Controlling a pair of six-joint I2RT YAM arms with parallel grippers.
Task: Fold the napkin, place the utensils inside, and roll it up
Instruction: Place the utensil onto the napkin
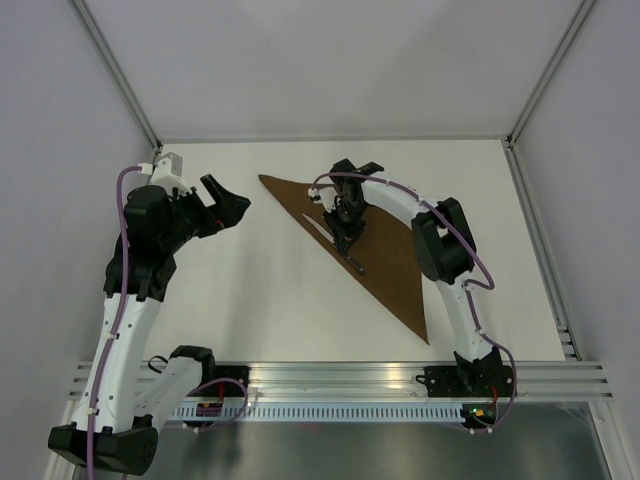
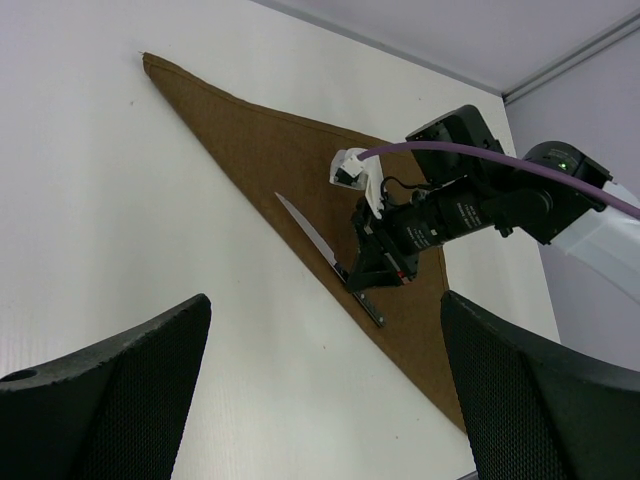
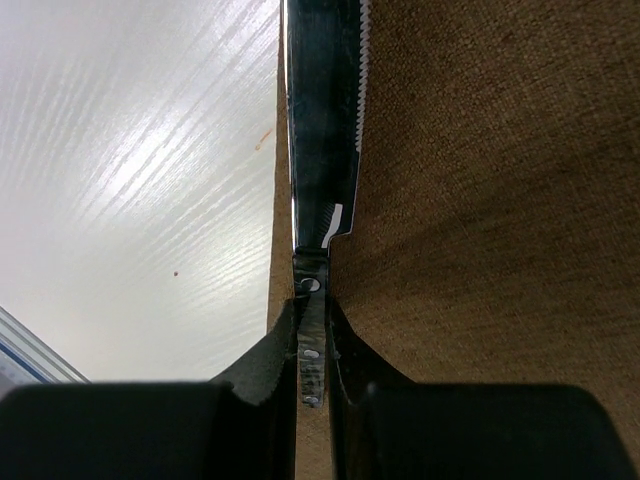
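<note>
The brown napkin [image 1: 385,250] lies folded into a triangle on the white table, also visible as the napkin [image 2: 270,150] and the napkin [image 3: 480,180] in the wrist views. The knife [image 1: 335,240] rests along its long folded edge, blade toward the far left. My right gripper [image 1: 350,240] is shut on the knife's dark handle [image 3: 312,340], the serrated blade [image 3: 322,120] pointing away. The knife [image 2: 325,258] shows under the right gripper [image 2: 380,275]. My left gripper [image 1: 228,205] hovers open left of the napkin, nothing between its fingers [image 2: 110,390].
Aluminium frame posts rise at the far corners, and a metal rail [image 1: 340,378] runs along the near edge by the arm bases. White table [image 1: 250,290] spreads to the left of the napkin.
</note>
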